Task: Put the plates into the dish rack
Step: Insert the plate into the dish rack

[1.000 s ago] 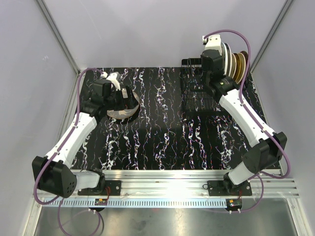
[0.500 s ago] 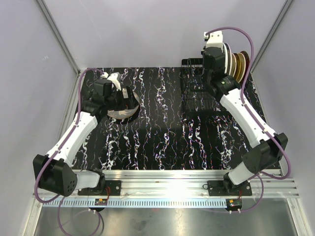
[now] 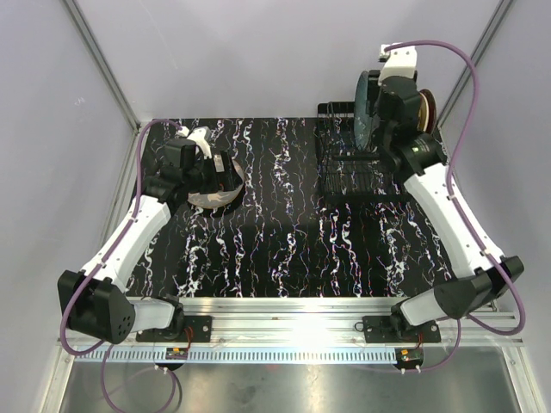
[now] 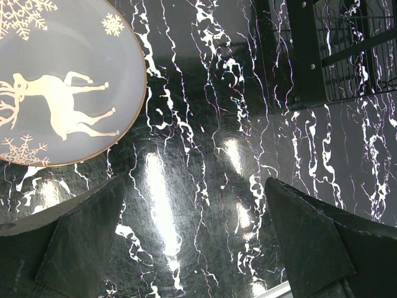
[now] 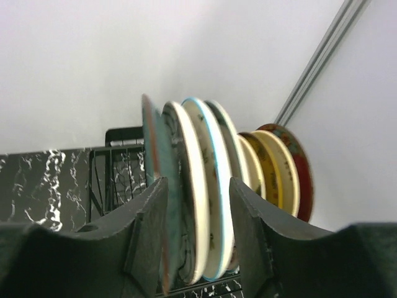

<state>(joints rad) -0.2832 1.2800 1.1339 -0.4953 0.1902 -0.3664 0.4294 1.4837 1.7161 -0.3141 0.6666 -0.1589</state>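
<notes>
Several plates (image 5: 214, 180) stand upright in the black wire dish rack (image 3: 344, 172) at the back right: a teal one (image 3: 365, 110) in front, then cream, teal-rimmed, yellow and red (image 5: 302, 177). My right gripper (image 3: 387, 105) is open above them; in the right wrist view (image 5: 198, 239) its fingers straddle the front plates without gripping. A blue-grey plate with a white reindeer (image 4: 56, 81) lies flat on the table at the left (image 3: 211, 200). My left gripper (image 3: 225, 172) is open and empty, hovering beside it (image 4: 193, 186).
The table (image 3: 275, 232) is black marble with white veins. The rack's near half (image 3: 349, 185) has open slots, and its corner shows in the left wrist view (image 4: 347, 56). Grey walls with metal posts (image 3: 103, 60) close in the sides and back.
My right gripper has risen and shifted right, uncovering the teal plate standing at the front of the row. The left arm has not moved.
</notes>
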